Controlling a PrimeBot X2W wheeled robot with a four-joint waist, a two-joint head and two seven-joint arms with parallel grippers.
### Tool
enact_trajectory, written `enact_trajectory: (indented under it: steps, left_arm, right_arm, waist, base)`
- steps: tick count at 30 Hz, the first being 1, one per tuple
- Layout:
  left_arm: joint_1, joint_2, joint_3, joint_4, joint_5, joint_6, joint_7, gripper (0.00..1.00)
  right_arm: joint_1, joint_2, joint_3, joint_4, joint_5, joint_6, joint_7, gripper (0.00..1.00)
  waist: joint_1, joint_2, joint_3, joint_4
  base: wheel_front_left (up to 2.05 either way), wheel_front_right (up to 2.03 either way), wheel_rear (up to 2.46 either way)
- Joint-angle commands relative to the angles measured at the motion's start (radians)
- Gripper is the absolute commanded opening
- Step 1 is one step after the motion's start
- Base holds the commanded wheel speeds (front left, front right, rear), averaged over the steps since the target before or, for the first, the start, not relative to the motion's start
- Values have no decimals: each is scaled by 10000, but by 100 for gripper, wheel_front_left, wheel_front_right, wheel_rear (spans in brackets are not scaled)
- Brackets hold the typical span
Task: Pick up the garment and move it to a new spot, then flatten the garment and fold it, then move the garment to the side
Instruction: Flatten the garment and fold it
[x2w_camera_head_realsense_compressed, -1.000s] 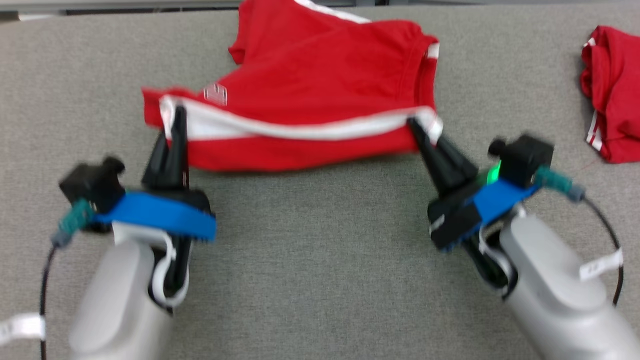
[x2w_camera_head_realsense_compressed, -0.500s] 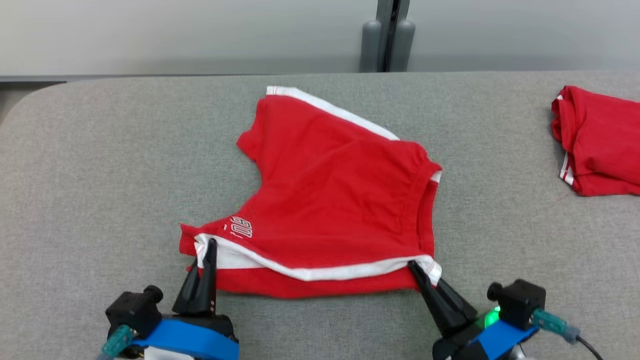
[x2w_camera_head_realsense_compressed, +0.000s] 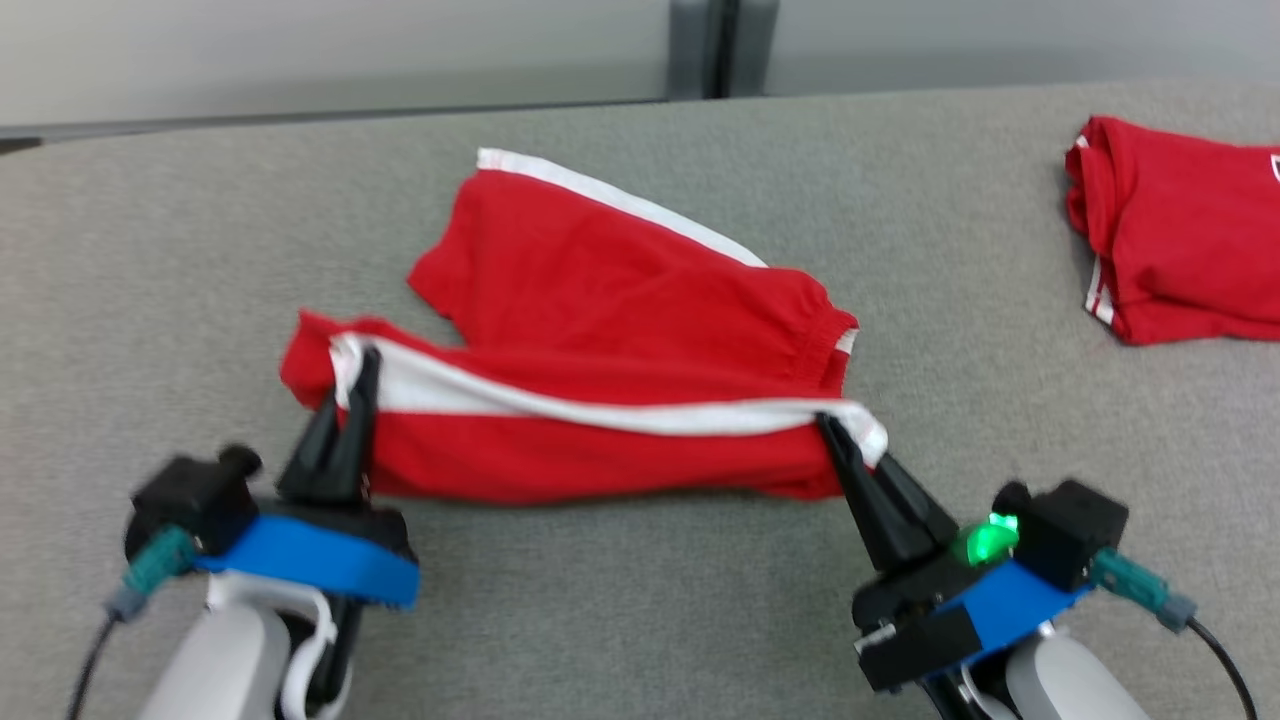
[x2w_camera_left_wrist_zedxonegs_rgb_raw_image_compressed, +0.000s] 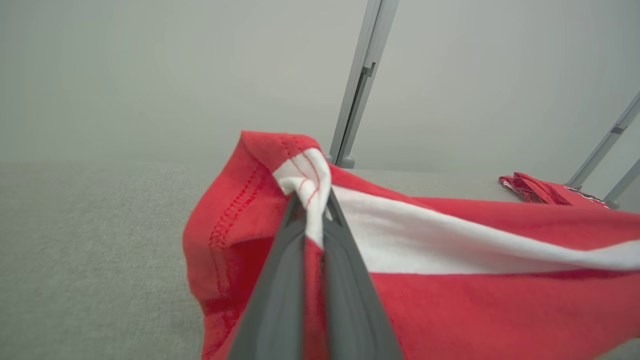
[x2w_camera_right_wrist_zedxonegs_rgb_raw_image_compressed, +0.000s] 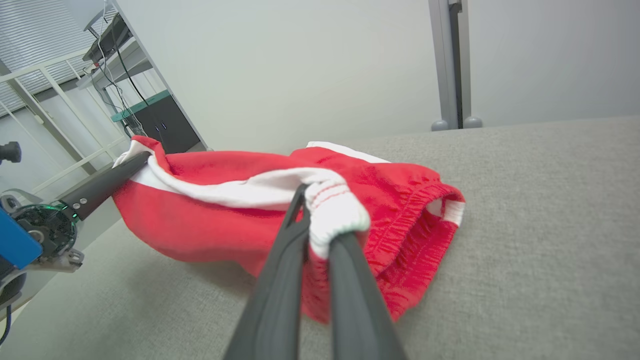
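two grippers, one garment. i hold the shorts (x2w_camera_head_realsense_compressed: 620, 290) by the near edge, one corner in each gripper, so the white trim (x2w_camera_head_realsense_compressed: 600, 412) runs in a nearly straight line between them. i judge this spread grip is meant to keep the cloth from bunching, so it can be carried and laid down flat.

position: the near edge is raised off the table (x2w_camera_head_realsense_compressed: 640, 610). the far part of the shorts lies on the table, about mid-width. a second red garment (x2w_camera_head_realsense_compressed: 1180, 240) lies at the far right, well apart.

left gripper (x2w_camera_head_realsense_compressed: 362, 372): jaws closed on the left corner. the left wrist view shows trim bunched over the fingertips and red cloth pinched in the slit between the fingers.

right gripper (x2w_camera_head_realsense_compressed: 828, 428): jaws closed on the right corner. the right wrist view shows a wad of trim wedged between the fingers.

finding: both grips look small, taking only the trim and a little cloth. i judge a hard pull apart could slip a corner free.
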Motion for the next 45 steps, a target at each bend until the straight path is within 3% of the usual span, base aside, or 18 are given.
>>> enact_trajectory:
  steps: [1, 12, 17, 25, 26, 27, 28, 29, 36, 45]
  left_arm:
    - [-348, 53, 63, -5, 7, -35, 46, 0]
    - [-4066, 831, -18, 1074, 438, -270, 917, 0]
    - [-5442, 1091, -183, 2064, 547, -379, 1096, 0]
    - [-6702, 1079, -714, 3960, 514, -483, 782, 0]
    - [-6785, 1071, -785, 4180, 504, -494, 721, 0]
    - [-6865, 1062, -843, 4381, 491, -498, 638, 27]
    - [-6945, 1059, -904, 4574, 475, -499, 532, 92]
    - [-7029, 1052, -964, 4740, 470, -503, 391, 100]
    - [-6987, 873, -1035, 5310, 173, -500, -373, 100]
    - [-6025, 1289, -587, 4854, -5, -429, -638, 100]
  right_arm:
    - [-221, 73, -49, 45, -94, 1, -35, 0]
    - [-3170, 1065, -550, 1622, -760, 1, -501, 0]
    - [-4296, 1199, -527, 2571, -867, 1, -660, 0]
    - [-5452, 1202, 119, 3855, -78, 1, -827, 0]
    - [-5529, 1206, 221, 3992, -83, 1, -838, 19]
    - [-5594, 1206, 287, 4072, -35, 1, -842, 91]
    - [-5655, 1206, 358, 4146, -3, 1, -850, 100]
    - [-5686, 1205, 396, 4183, -32, 1, -854, 100]
    - [-4886, 1197, -25, 3666, -909, 1, -856, 100]
    - [-2760, 1204, -1708, 1553, -2071, 1, -855, 100]
  waist:
    - [-1, -1, 155, -35]
    - [-1, -1, 2171, -902]
    - [-1, -1, 2794, -1230]
    - [-1, -1, 3244, -1515]
    - [-1, -1, 3267, -1533]
    - [-1, -1, 3279, -1547]
    - [-1, -1, 3285, -1558]
    - [-1, -1, 3289, -1569]
    - [-1, -1, 2927, -1549]
    - [-1, -1, 2302, -1655]
  base:
    - [0, 0, 0]
    - [0, 0, 0]
    - [0, 0, 0]
    - [0, 0, 0]
    - [0, 0, 0]
    - [0, 0, 0]
    - [0, 0, 0]
    - [0, 0, 0]
    - [0, 0, 0]
    - [0, 0, 0]
